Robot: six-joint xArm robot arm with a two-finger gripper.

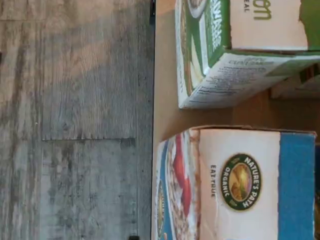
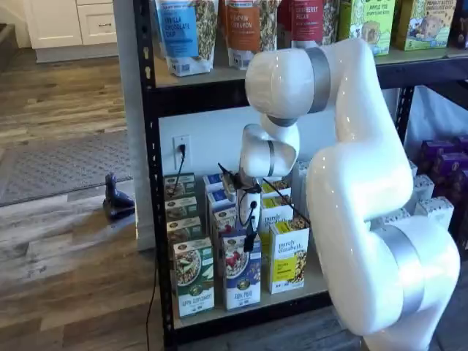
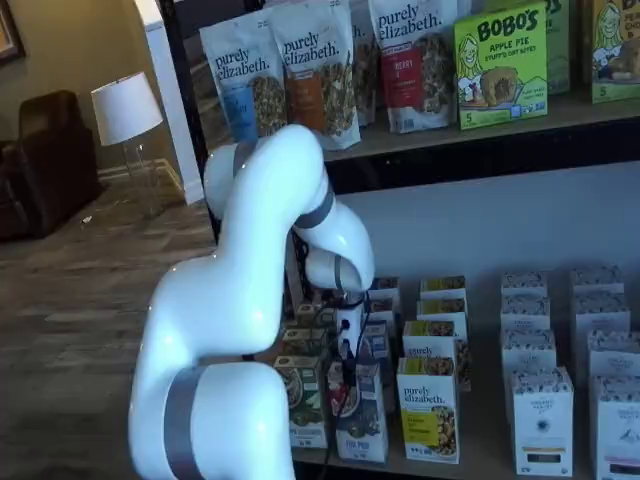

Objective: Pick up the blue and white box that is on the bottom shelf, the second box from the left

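The blue and white box [image 2: 241, 281] stands at the front of the bottom shelf [image 2: 311, 287], between a green-and-white carton [image 2: 194, 278] and a yellow-and-white carton [image 2: 289, 259]. It also shows in a shelf view [image 3: 361, 418] and fills the lower right of the wrist view [image 1: 240, 185], close under the camera, with the green-and-white carton [image 1: 225, 50] beside it. My gripper [image 2: 250, 235] hangs just above the top of the blue and white box, its black fingers pointing down, and shows in both shelf views [image 3: 347, 352]. The fingers are seen side-on with a cable beside them, so no gap shows.
More rows of the same cartons stand behind the front ones. White cartons [image 3: 543, 420] and purple boxes [image 2: 442, 157] fill the shelf to the right. The upper shelf [image 3: 470, 135] holds granola bags and green boxes. My white arm [image 2: 358, 183] stands before the rack. Wood floor [image 1: 75, 120] lies below the shelf edge.
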